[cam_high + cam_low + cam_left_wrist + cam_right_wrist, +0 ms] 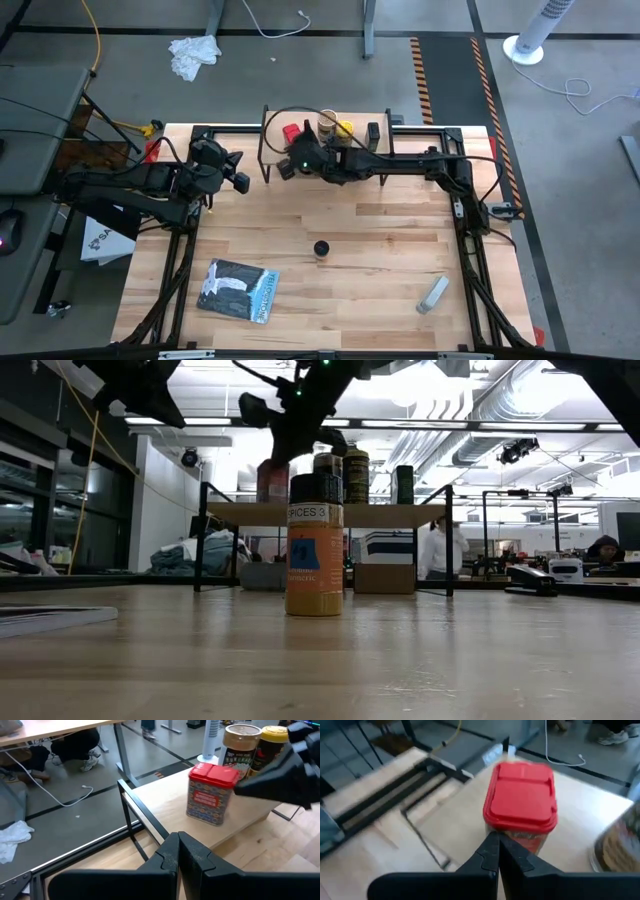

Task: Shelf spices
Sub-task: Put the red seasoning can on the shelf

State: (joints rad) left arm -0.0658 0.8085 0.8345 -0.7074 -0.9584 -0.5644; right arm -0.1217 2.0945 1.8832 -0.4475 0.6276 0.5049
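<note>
The shelf (322, 140), a light plank on black wire legs, stands at the table's far edge. On it are a red square tin (520, 802), a tan cylinder (327, 124), a yellow jar (345, 128) and a black tin (373, 131). An amber jar with a black cap (315, 550) stands upright on the table's middle (321, 248). My right gripper (495, 842) is shut, its tips right at the red tin's near side. My left gripper (178, 845) is shut and hangs left of the shelf, holding nothing. My right gripper's shut fingertips (240, 789) stand at the red tin's side just below its lid (227, 782). They slant down from the table's right side. I cannot tell whether they touch it. The tin stands upright on the shelf plank.
A flat blue-grey case (238, 291) lies near the front left and a small grey bar (432, 294) near the front right. Black frame rails (470, 215) run along the table's sides. Beyond the table, a cardboard box (385, 578) and people (437, 550) show in the room.
</note>
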